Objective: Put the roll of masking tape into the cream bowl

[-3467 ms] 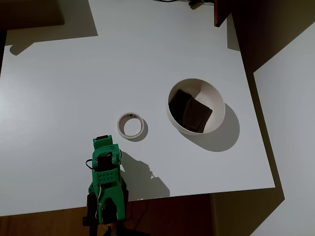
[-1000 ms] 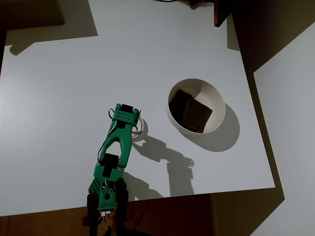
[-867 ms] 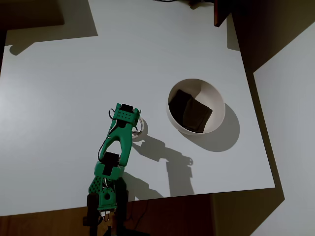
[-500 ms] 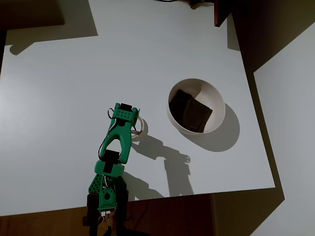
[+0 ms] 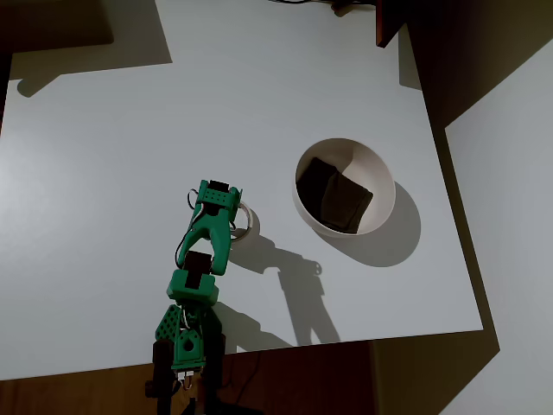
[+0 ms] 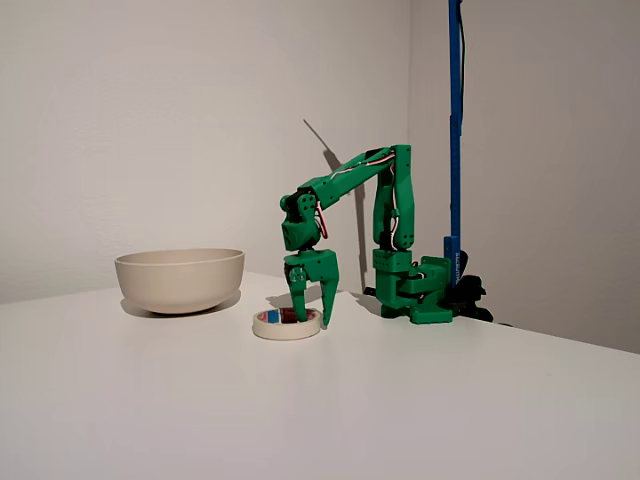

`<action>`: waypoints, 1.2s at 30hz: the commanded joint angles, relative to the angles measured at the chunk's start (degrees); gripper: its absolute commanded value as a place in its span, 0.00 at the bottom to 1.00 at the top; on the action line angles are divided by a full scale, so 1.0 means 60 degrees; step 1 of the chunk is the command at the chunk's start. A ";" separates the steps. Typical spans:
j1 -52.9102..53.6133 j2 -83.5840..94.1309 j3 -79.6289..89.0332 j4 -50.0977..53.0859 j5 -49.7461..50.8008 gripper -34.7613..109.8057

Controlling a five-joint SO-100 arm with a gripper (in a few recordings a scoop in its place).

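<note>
The roll of masking tape (image 6: pixel 287 323) lies flat on the white table, and in the overhead view just a sliver of the tape (image 5: pixel 247 221) shows to the right of the arm's head. My green gripper (image 6: pixel 313 314) points straight down over it, open. One finger (image 6: pixel 298 300) looks lowered into the ring's hole and the other finger (image 6: pixel 328 303) stands just outside the rim. From above the gripper (image 5: pixel 223 214) covers most of the roll. The cream bowl (image 5: pixel 370 162) stands to the right with dark squarish pieces (image 5: pixel 335 194) inside; in the fixed view the bowl (image 6: pixel 180 279) is left of the tape.
The arm's base (image 5: pixel 185 346) sits at the table's near edge. A blue pole (image 6: pixel 455 130) rises behind the base. The table's right edge (image 5: pixel 454 225) runs close beyond the bowl. A dark reddish post (image 5: pixel 387 24) stands at the far side.
The arm unfolded from its base and reached out over the tape. Over the last second the gripper sank lower and shifted slightly left; the tape and bowl stayed put.
</note>
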 commanded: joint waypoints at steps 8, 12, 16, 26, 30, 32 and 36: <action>-0.0132 -0.0747 -0.0454 -0.0454 0.0308 0.26; -0.0234 -0.0630 -0.0454 -0.0557 0.0366 0.18; -0.0249 -0.0396 -0.0454 -0.0688 0.0322 0.18; 0.0029 0.2153 -0.1772 -0.0073 0.0601 0.18; 0.0337 0.3208 -0.2520 0.0439 0.0439 0.18; 0.0439 0.3838 -0.2739 0.0718 0.0337 0.18; 0.0615 0.5669 -0.2798 0.0908 0.0176 0.18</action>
